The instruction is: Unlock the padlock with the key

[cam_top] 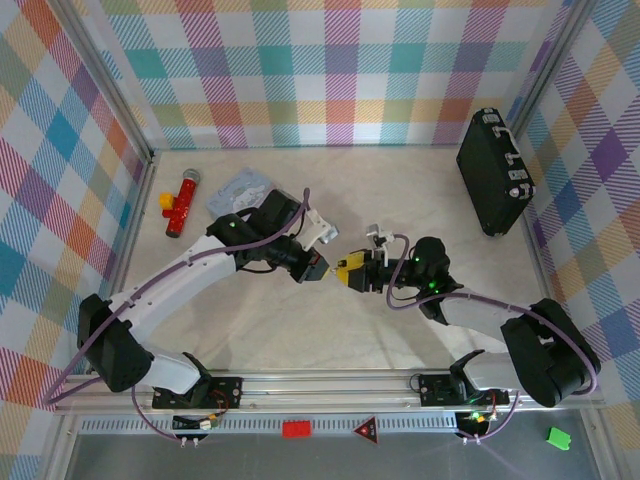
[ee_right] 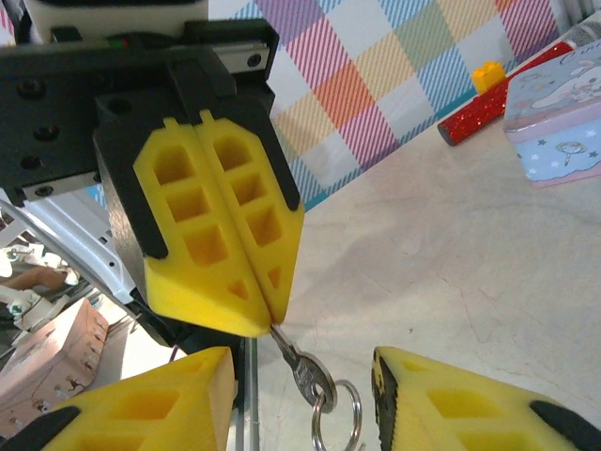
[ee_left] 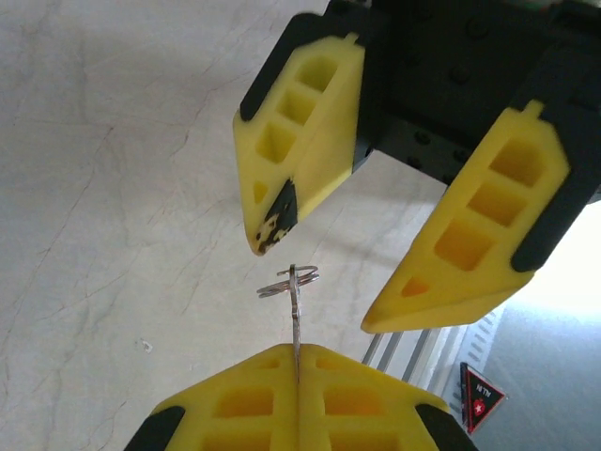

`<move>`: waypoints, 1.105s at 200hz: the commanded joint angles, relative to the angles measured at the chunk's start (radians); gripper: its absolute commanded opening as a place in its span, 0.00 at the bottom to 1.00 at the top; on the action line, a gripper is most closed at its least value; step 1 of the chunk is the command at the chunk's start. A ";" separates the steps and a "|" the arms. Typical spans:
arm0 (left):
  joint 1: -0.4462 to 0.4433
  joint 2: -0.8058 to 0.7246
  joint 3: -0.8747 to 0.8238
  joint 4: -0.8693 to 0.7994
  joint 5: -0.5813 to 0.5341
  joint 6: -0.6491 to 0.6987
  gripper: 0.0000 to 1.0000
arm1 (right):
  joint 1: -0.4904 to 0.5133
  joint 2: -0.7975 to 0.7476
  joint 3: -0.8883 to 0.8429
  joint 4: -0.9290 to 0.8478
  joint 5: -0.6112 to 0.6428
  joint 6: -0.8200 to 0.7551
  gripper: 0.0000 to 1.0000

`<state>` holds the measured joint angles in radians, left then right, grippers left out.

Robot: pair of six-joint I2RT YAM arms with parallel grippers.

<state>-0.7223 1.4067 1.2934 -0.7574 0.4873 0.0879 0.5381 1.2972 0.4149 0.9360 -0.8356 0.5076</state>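
Pinching the key (ee_right: 305, 374) tight in the left hand (cam_top: 315, 268), with both yellow fingers (ee_right: 216, 272) pressed flat together on the thin end. Poking out past the fingertips by the round end, with a little wire ring (ee_left: 286, 282) hanging through the hole. Held up in the air over the middle of the desk (cam_top: 400, 190), not resting on it. Facing the right hand (cam_top: 352, 272) tip to tip, very near but apart. Spread wide open on that side, with one finger on each side of the ring in the right wrist view. Aimed right at the gap between those open fingers. Further back on the left, a red and yellow toy (cam_top: 182, 203) lying flat, near a pale blue tin (cam_top: 243, 190) with a cartoon on the lid. Partly hidden behind the left arm, that tin. Far off at the back right, a big black case (cam_top: 492, 172) close to the checked wall (cam_top: 590, 130).
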 commanded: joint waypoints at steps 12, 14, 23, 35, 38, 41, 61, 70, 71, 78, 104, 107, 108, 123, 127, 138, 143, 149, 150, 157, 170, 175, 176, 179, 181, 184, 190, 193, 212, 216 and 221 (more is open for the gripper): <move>0.018 -0.027 0.028 -0.005 0.044 0.016 0.00 | 0.012 0.010 0.019 0.038 -0.048 -0.028 0.40; 0.019 -0.027 0.028 -0.005 0.044 0.016 0.00 | 0.013 0.011 0.020 0.037 -0.048 -0.028 0.39; 0.020 -0.027 0.028 -0.004 0.049 0.016 0.00 | 0.015 0.012 0.022 0.038 -0.052 -0.028 0.38; 0.021 -0.027 0.028 -0.003 0.057 0.016 0.00 | 0.016 0.013 0.022 0.035 -0.054 -0.030 0.36; 0.020 -0.028 0.029 -0.003 0.058 0.016 0.00 | 0.016 0.014 0.024 0.035 -0.054 -0.030 0.35; 0.020 -0.027 0.028 -0.002 0.059 0.016 0.00 | 0.016 0.014 0.023 0.035 -0.054 -0.030 0.35; 0.021 -0.028 0.027 -0.004 0.063 0.016 0.00 | 0.017 0.017 0.025 0.035 -0.058 -0.030 0.31; 0.021 -0.028 0.026 -0.003 0.064 0.016 0.00 | 0.018 0.014 0.025 0.035 -0.058 -0.032 0.30; 0.021 -0.028 0.027 -0.003 0.064 0.016 0.00 | 0.019 0.014 0.025 0.035 -0.057 -0.031 0.30; 0.022 -0.028 0.025 -0.003 0.066 0.016 0.00 | 0.019 0.014 0.025 0.033 -0.060 -0.033 0.29; 0.021 -0.029 0.023 0.000 0.067 0.017 0.00 | 0.020 0.014 0.030 0.029 -0.072 -0.034 0.25; 0.021 -0.028 0.024 0.000 0.067 0.018 0.00 | 0.019 0.014 0.030 0.029 -0.073 -0.034 0.24; 0.021 -0.028 0.023 0.000 0.068 0.018 0.00 | 0.019 0.014 0.030 0.029 -0.073 -0.034 0.24; 0.022 -0.028 0.024 -0.002 0.066 0.018 0.00 | 0.021 0.012 0.030 0.028 -0.074 -0.034 0.21; 0.021 -0.028 0.026 -0.002 0.065 0.019 0.00 | 0.020 0.012 0.030 0.027 -0.075 -0.037 0.20; 0.022 -0.029 0.023 -0.002 0.064 0.019 0.00 | 0.020 0.010 0.030 0.024 -0.075 -0.039 0.17; 0.024 -0.028 0.024 -0.002 0.064 0.019 0.00 | 0.020 0.010 0.030 0.022 -0.075 -0.038 0.16; 0.023 -0.029 0.024 -0.002 0.064 0.018 0.00 | 0.021 0.010 0.030 0.022 -0.077 -0.039 0.14; 0.023 -0.029 0.024 -0.002 0.065 0.018 0.00 | 0.022 0.010 0.030 0.022 -0.078 -0.039 0.14; 0.023 -0.028 0.025 -0.002 0.064 0.018 0.00 | 0.020 0.010 0.030 0.023 -0.079 -0.038 0.12; 0.023 -0.029 0.023 -0.002 0.061 0.018 0.00 | 0.020 0.008 0.029 0.022 -0.077 -0.039 0.08; 0.023 -0.028 0.024 0.000 0.060 0.019 0.00 | 0.020 0.007 0.028 0.021 -0.079 -0.039 0.06; 0.023 -0.029 0.023 0.000 0.059 0.018 0.00 | 0.020 0.007 0.028 0.021 -0.079 -0.039 0.06; 0.023 -0.029 0.022 0.000 0.059 0.018 0.00 | 0.021 0.006 0.028 0.021 -0.079 -0.039 0.06; 0.023 -0.030 0.022 0.000 0.058 0.019 0.00 | 0.020 0.006 0.028 0.022 -0.078 -0.039 0.05; 0.023 -0.031 0.022 0.001 0.057 0.017 0.00 | 0.020 0.006 0.028 0.023 -0.079 -0.037 0.04; 0.023 -0.032 0.020 0.003 0.057 0.016 0.00 | 0.020 0.003 0.028 0.022 -0.079 -0.037 0.03; 0.024 -0.032 0.020 0.003 0.055 0.016 0.00 | 0.020 0.002 0.027 0.022 -0.079 -0.038 0.02; 0.026 -0.034 0.018 0.012 0.046 0.010 0.00 | 0.020 -0.004 0.027 0.019 -0.074 -0.032 0.00; 0.026 -0.034 0.017 0.015 0.045 0.009 0.00 | 0.020 -0.006 0.027 0.018 -0.070 -0.032 0.00; 0.026 -0.035 0.016 0.017 0.044 0.009 0.00 | 0.021 -0.008 0.027 0.015 -0.068 -0.033 0.00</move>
<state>-0.7052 1.3991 1.2934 -0.7593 0.5381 0.0948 0.5510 1.3014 0.4152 0.9348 -0.8810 0.4850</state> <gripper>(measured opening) 0.048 0.045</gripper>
